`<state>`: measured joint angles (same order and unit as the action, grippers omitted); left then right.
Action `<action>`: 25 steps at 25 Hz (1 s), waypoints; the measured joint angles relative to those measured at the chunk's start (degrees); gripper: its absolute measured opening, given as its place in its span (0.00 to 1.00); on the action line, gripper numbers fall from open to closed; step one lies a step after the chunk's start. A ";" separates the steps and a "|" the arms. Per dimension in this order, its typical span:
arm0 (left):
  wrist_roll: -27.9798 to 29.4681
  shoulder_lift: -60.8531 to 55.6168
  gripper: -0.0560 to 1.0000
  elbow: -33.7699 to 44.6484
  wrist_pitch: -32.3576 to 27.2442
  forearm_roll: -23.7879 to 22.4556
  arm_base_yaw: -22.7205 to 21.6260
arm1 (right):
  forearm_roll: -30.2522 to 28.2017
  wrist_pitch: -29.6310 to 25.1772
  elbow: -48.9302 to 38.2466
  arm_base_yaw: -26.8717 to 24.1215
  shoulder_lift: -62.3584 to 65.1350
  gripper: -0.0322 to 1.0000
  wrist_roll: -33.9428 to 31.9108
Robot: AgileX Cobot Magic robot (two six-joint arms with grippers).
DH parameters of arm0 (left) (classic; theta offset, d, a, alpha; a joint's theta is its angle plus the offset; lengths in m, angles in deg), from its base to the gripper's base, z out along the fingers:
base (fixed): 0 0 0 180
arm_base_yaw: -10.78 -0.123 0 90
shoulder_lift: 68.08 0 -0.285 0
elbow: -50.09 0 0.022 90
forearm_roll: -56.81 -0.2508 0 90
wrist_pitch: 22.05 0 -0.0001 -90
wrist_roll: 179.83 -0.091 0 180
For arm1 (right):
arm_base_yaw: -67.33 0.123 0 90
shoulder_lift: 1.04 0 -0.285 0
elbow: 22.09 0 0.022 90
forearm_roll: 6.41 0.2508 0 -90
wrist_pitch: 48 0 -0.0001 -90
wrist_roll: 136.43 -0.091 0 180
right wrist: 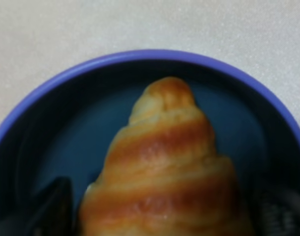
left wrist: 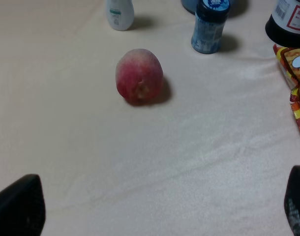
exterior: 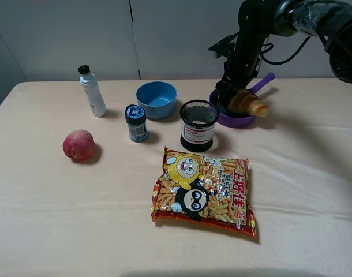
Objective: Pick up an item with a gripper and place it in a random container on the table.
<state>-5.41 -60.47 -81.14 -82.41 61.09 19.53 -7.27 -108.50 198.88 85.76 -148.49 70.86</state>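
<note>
The right gripper has its fingers standing apart on either side of the croissant, which lies in the purple pan with one tip jutting over the rim. The left gripper's fingers are spread wide above the table, short of the peach.

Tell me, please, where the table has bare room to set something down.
Bare cloth of the table spreads in front of the peach and left of the orange snack bag; another patch lies right of the bag. It is crowded along the back: white bottle, blue-capped jar, blue bowl, black mesh cup, purple frying pan.
</note>
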 joint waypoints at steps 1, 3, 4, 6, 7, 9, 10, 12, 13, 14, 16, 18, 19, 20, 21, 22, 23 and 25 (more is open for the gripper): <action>0.00 0.00 0.99 0.00 0.00 0.00 0.00 | 0.06 -0.04 0.07 0.00 0.06 0.63 0.00; 0.00 0.00 0.99 0.00 0.00 0.00 0.00 | 0.06 -0.09 0.26 0.00 0.06 0.68 0.00; 0.00 0.00 0.99 0.00 0.00 0.00 0.00 | 0.12 -0.10 0.31 0.00 0.06 0.69 0.00; 0.00 0.00 0.99 0.00 0.00 0.00 0.00 | 0.18 -0.09 0.31 0.00 0.18 0.69 -0.01; 0.00 0.00 0.99 0.00 0.00 0.00 0.00 | 0.18 -0.09 0.31 0.00 0.48 0.70 -0.01; 0.00 0.00 0.99 0.00 0.00 0.00 0.00 | 0.18 -0.09 0.31 0.00 1.08 0.70 -0.01; 0.00 0.00 0.99 0.00 0.00 0.00 0.00 | 0.18 -0.10 0.31 0.00 1.60 0.70 -0.01; 0.00 0.00 0.99 0.00 0.00 0.00 0.00 | 0.18 -0.15 0.31 0.00 2.51 0.70 -0.33; 0.00 0.00 0.99 0.00 0.00 0.00 0.00 | 0.18 -0.15 0.31 0.00 2.97 0.70 -0.99; 0.00 0.00 0.99 0.00 0.00 0.00 0.00 | 0.18 -0.15 0.31 0.00 3.52 0.70 -1.86; 0.00 0.00 0.99 0.00 0.00 0.00 0.00 | 0.18 -0.10 0.31 0.00 5.20 0.70 -4.42; 0.00 0.00 0.99 0.00 0.00 0.00 0.00 | 0.11 -0.17 0.31 0.00 6.30 0.70 -5.41; 0.00 0.00 0.99 0.00 0.00 0.00 0.00 | 0.05 -0.19 0.31 0.00 6.88 0.70 -5.65; 0.00 0.00 0.99 0.00 0.00 0.00 0.00 | 0.00 -0.36 0.31 0.00 7.43 0.70 -5.81; 0.00 0.00 0.99 0.00 0.00 0.00 0.00 | 0.00 -0.64 0.31 0.00 7.79 0.70 -5.86; 0.00 0.00 0.99 0.00 0.00 0.00 0.00 | 0.00 -1.15 0.31 0.00 8.23 0.70 -5.86; 0.00 0.00 0.99 0.00 0.00 0.00 0.00 | 0.00 -1.84 0.31 0.00 8.80 0.70 -5.87; 0.00 0.00 0.99 0.00 0.00 0.00 0.00 | -0.01 -3.40 0.31 0.00 10.01 0.70 -5.93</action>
<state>-5.41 -60.47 -81.14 -82.41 61.09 19.53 -7.28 -111.90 199.19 85.76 -138.48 64.93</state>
